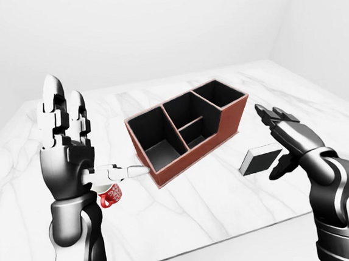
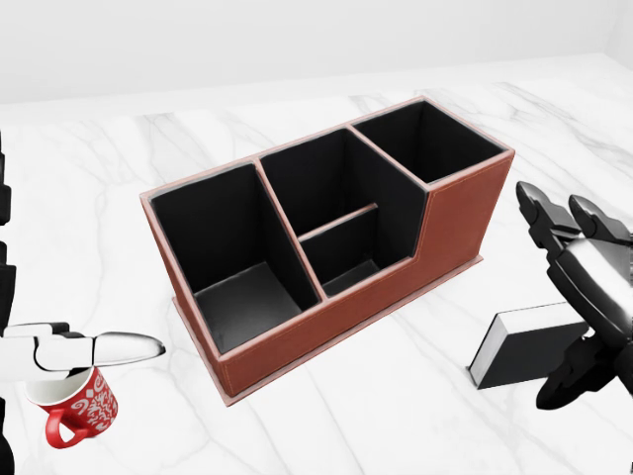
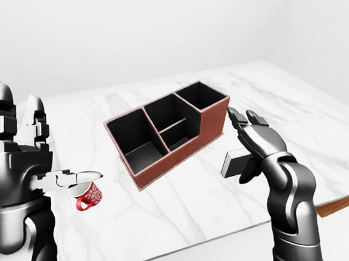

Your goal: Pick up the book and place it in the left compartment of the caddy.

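So the right hand [image 2: 584, 297] is sitting wide open right over the book [image 2: 519, 346], fingers spread and pointing up-left, thumb hanging down by the book's right end. It's grasping nothing. From the head view I honestly can't tell if the thumb is touching the cover or just hovering beside it, since the hand is covering that end.

The book is standing upright on the white marble bench [image 2: 396, 416], pale page edge facing the view's left, just right of the caddy [image 2: 326, 247] and clear of it. The caddy's left compartment is showing only its black floor.

The left hand [image 1: 66, 146] is standing up with its fingers straight and open, thumb poking out sideways over the red mug [image 2: 71, 406]. It isn't gripping anything either.

The head view is only catching that thumb tip and a black sliver of arm at its left edge. The two eye views are showing both whole forearms, plus a brown strip [image 3: 346, 203] poking out at the bench's right edge.
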Robot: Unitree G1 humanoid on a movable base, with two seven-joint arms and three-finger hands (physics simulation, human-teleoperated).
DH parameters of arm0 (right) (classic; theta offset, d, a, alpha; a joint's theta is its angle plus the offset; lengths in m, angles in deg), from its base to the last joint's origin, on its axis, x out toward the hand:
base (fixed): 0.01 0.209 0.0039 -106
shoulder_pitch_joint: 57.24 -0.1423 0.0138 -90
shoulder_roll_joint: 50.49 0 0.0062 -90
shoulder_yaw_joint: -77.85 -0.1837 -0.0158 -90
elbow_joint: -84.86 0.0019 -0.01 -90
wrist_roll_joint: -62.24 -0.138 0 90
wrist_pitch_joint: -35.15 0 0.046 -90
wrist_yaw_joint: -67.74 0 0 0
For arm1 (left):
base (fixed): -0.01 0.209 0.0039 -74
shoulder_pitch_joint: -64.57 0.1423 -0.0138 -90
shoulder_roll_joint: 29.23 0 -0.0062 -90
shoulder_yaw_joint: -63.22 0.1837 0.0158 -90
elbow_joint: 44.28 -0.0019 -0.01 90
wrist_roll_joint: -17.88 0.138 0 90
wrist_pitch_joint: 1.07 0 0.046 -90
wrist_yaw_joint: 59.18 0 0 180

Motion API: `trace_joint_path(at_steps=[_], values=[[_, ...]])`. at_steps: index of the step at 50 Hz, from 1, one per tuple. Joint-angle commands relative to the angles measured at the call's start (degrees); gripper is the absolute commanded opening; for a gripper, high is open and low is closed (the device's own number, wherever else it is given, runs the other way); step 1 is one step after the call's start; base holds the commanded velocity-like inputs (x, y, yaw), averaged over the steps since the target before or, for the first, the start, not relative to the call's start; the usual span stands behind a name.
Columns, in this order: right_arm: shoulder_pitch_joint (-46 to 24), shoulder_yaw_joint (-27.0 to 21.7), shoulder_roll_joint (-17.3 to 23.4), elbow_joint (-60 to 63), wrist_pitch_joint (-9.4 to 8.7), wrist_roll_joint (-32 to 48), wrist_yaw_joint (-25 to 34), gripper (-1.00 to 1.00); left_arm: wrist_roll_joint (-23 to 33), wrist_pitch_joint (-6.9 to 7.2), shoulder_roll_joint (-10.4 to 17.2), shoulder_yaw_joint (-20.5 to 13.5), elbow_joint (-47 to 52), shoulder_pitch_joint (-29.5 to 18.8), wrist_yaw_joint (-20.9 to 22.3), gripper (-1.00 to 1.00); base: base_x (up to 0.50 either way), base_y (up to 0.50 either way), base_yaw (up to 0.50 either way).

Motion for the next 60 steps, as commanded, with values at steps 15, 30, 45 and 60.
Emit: trace_joint_path(at_steps=[15,30,45,60], values=[[-4.6,2.9,2.8,-15.8,0.00,2.0,0.0,1.00,-0.1,0.00,0.0,0.3,-0.2,-0.5,0.0,1.00,0.00,0.00,0.00],[-9.7,5.3,3.8,-25.9,0.00,1.8,0.0,1.00,-0.3,0.00,0.0,0.3,-0.1,-0.5,0.0,1.00,0.00,0.00,0.00],[-13.0,6.7,5.3,-34.4,0.00,1.8,0.0,1.00,-0.7,0.00,0.0,0.1,0.6,-0.4,0.0,1.00,0.00,0.00,0.00],[-15.0,7.8,6.1,-39.3,0.00,2.9,0.0,1.00,-1.4,0.00,0.2,-0.2,1.7,-0.5,-0.1,1.00,0.00,0.00,0.00]])
